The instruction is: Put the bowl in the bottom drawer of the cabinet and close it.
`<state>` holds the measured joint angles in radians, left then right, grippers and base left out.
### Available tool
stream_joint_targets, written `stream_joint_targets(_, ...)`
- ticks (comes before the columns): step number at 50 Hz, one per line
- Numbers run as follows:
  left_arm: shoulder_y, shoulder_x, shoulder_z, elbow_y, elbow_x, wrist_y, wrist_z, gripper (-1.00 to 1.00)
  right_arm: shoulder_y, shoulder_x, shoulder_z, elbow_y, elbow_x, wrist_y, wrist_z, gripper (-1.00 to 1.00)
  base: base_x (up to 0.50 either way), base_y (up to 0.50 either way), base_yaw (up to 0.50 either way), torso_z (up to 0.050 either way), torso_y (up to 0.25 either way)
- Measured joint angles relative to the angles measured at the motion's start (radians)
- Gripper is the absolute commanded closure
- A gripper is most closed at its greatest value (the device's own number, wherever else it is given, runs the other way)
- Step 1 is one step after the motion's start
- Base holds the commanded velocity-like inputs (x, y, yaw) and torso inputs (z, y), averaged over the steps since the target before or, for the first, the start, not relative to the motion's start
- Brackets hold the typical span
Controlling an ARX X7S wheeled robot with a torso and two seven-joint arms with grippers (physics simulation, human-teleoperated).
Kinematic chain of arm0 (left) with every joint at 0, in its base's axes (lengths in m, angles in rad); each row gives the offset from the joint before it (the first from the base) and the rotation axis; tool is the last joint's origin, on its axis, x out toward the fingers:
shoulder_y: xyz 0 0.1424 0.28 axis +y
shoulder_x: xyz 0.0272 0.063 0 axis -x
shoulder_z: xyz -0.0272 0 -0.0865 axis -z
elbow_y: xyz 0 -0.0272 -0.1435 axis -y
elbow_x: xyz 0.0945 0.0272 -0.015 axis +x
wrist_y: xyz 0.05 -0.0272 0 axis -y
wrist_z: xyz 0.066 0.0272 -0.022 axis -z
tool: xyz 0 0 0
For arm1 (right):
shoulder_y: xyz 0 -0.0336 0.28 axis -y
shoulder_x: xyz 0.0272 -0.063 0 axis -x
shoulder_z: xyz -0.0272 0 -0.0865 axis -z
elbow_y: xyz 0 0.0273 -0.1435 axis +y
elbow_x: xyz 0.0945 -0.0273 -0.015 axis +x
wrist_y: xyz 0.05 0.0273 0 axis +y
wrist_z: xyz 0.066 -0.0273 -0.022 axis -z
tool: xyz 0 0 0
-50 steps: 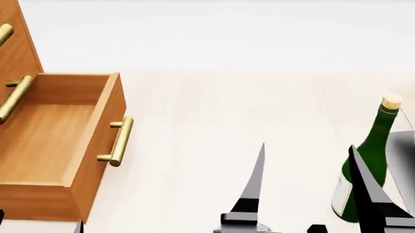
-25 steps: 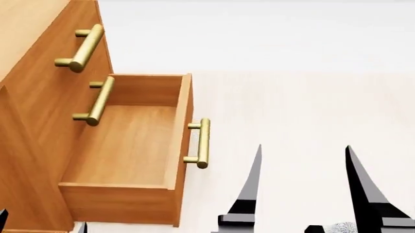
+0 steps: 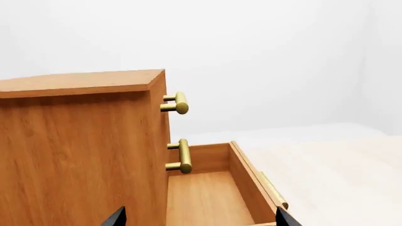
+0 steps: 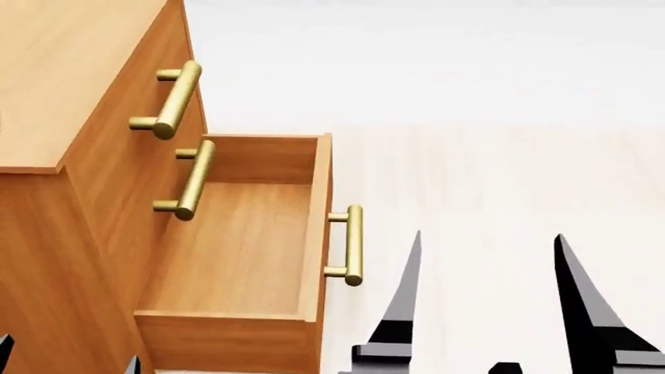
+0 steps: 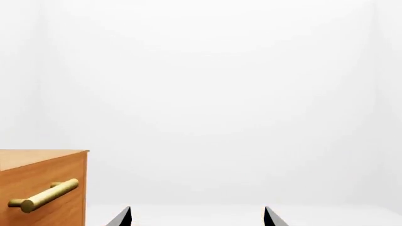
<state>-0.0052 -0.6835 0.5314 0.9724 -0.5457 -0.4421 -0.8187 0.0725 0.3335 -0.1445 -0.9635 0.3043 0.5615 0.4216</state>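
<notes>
Now | orange-brown wooden bottom drawer (image 4: 233,249) of three-drawer cabinet (image 4: 62,101) pulled out, empty, ready for bowl; right gripper (image 4: 488,312) jaws spread apart, no bowl seen; left gripper (image 3: 197,219) also spread

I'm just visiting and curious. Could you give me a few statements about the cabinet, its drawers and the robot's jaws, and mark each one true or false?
1. The bottom drawer of the cabinet is pulled out. True.
2. A bowl lies inside the open drawer. False: its wooden floor is bare, and no bowl shows in any view.
3. The two upper drawers are shut. True: their brass handles sit close to flat fronts.
4. The right gripper has its jaws clamped on the drawer's handle. False: the jaws stand apart with only floor showing between the tips, clear of the handle.
5. A green bottle stands beside the cabinet. False: none is visible.
</notes>
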Motion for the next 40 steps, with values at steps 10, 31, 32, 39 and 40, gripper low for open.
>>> stream_joint_targets(10,0.001,-0.002,0.003,-0.001,-0.003,0.011,0.001,-1.00,-0.001,0.006,0.000,0.003,0.010,-0.012,0.008,-1.00,0.00,0.00,0.00,0.049,0.000)
stream_joint_targets(31,0.000,-0.003,0.011,-0.017,0.002,0.029,0.003,-1.00,0.000,0.022,-0.006,0.009,0.026,-0.027,0.027,-1.00,0.00,0.00,0.00,0.049,-0.032)
stream_joint_targets(32,-0.001,-0.003,0.012,-0.017,0.002,0.028,0.002,-1.00,0.000,0.023,-0.006,0.009,0.027,-0.028,0.027,-1.00,0.00,0.00,0.00,0.036,-0.213)
stream_joint_targets(39,-0.003,-0.004,0.016,-0.018,0.003,0.024,-0.001,-1.00,0.000,0.028,-0.008,0.010,0.032,-0.032,0.033,-1.00,0.00,0.00,0.00,0.035,-0.212)
stream_joint_targets(40,-0.004,-0.004,0.016,-0.018,0.003,0.024,-0.002,-1.00,0.000,0.029,-0.009,0.010,0.032,-0.033,0.033,-1.00,0.00,0.00,0.00,0.036,-0.211)
